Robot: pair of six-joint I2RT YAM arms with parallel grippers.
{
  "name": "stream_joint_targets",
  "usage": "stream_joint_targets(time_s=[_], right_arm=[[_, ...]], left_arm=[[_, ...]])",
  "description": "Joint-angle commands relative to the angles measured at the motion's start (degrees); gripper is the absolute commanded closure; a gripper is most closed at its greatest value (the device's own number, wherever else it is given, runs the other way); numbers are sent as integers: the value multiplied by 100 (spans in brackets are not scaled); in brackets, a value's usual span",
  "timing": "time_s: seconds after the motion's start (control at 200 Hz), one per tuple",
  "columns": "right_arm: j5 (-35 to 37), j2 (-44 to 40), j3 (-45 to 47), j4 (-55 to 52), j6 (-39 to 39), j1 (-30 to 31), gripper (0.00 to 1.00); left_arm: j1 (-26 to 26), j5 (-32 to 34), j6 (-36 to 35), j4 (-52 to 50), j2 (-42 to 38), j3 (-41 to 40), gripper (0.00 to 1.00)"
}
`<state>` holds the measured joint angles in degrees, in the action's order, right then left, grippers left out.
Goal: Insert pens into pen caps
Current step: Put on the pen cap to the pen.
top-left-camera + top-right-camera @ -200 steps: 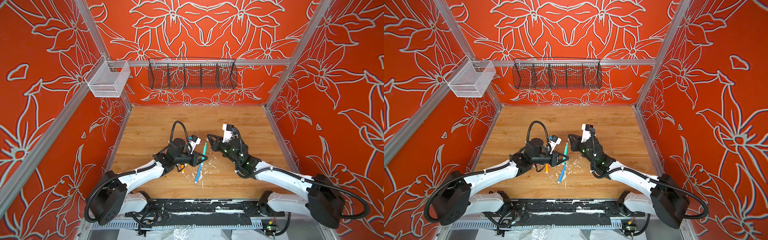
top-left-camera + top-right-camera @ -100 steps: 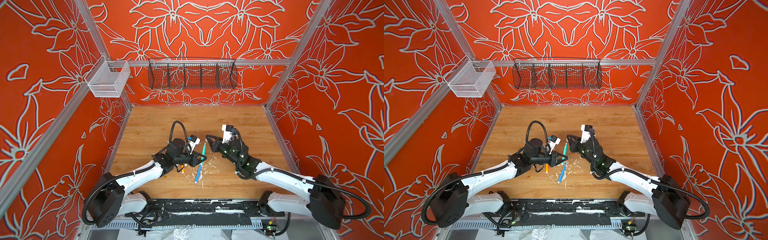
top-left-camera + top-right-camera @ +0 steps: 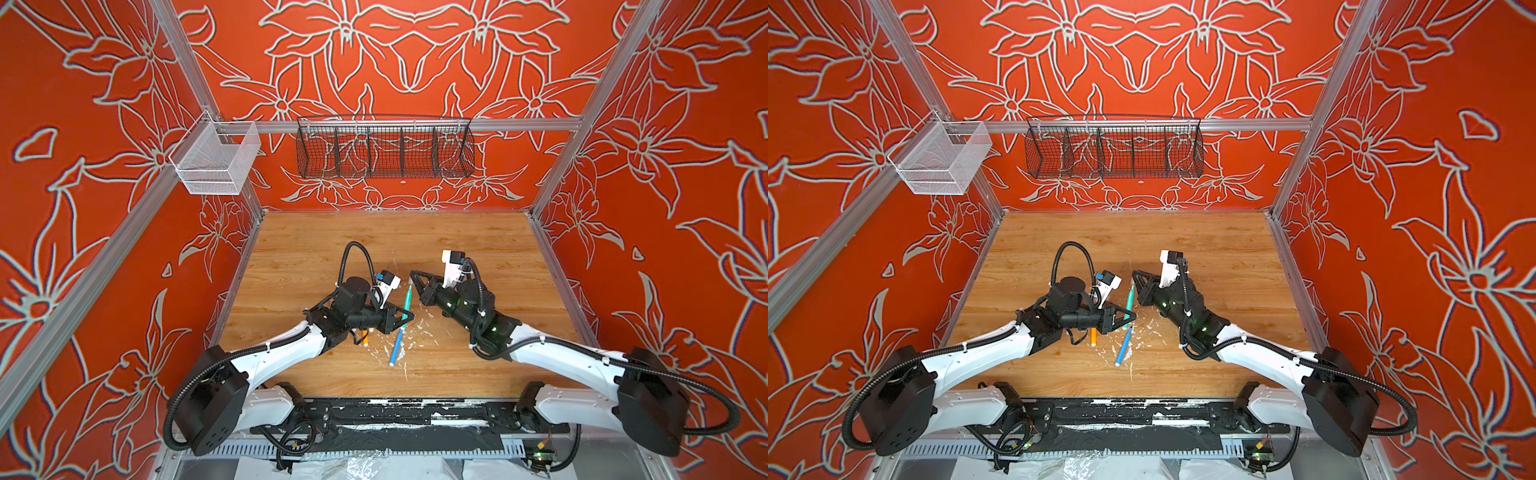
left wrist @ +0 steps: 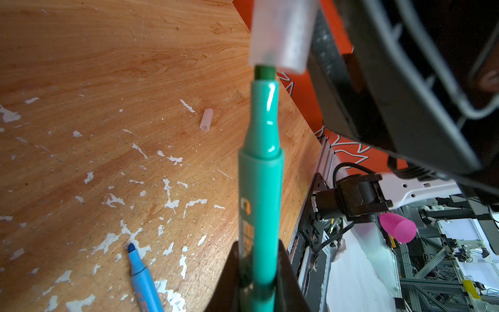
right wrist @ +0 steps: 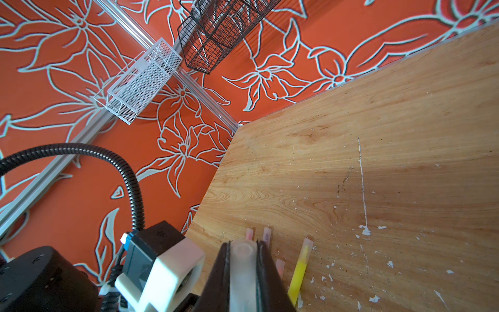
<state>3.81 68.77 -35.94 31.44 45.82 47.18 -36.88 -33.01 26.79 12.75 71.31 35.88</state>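
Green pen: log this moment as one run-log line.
left gripper: shut on green pen | right gripper: shut on pen cap | nib at cap mouth, not seated | blue pen uncapped on table

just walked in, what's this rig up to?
Capping pens. The left gripper is shut on a green pen, the right gripper on a clear pen cap, and they meet above the table. The nib sits at the cap's mouth, not pushed home. A blue pen lies uncapped on the table, an orange pen lies partly under the left arm, and a loose cap lies apart.
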Motion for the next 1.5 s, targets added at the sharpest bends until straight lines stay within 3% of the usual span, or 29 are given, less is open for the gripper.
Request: stream_joint_targets(time_s=[0.0,0.836,0.901,1.006,1.126,1.331,1.426,1.496], right_arm=[[-30,20,-7,196,146,87,90],[40,-108,494,169,359,319,90],[14,-140,494,146,396,331,83],[96,-290,499,4,398,336,55],[244,-561,384,-379,251,336,32],[645,-1218,183,-1071,-115,336,24],[970,-1346,-171,-1798,-201,341,28],[1096,-1275,-525,-2335,-230,336,32]], left_arm=[[-38,23,-87,34,-110,26,100],[-38,196,-157,25,-456,-108,100],[-38,208,-164,34,-449,-118,100],[-38,199,-156,33,-419,-108,100],[-34,203,-152,17,-415,-104,100],[-38,199,-170,25,-404,-107,100],[-61,195,-309,78,-432,-137,100],[-203,632,-545,-89,-571,-143,100]])
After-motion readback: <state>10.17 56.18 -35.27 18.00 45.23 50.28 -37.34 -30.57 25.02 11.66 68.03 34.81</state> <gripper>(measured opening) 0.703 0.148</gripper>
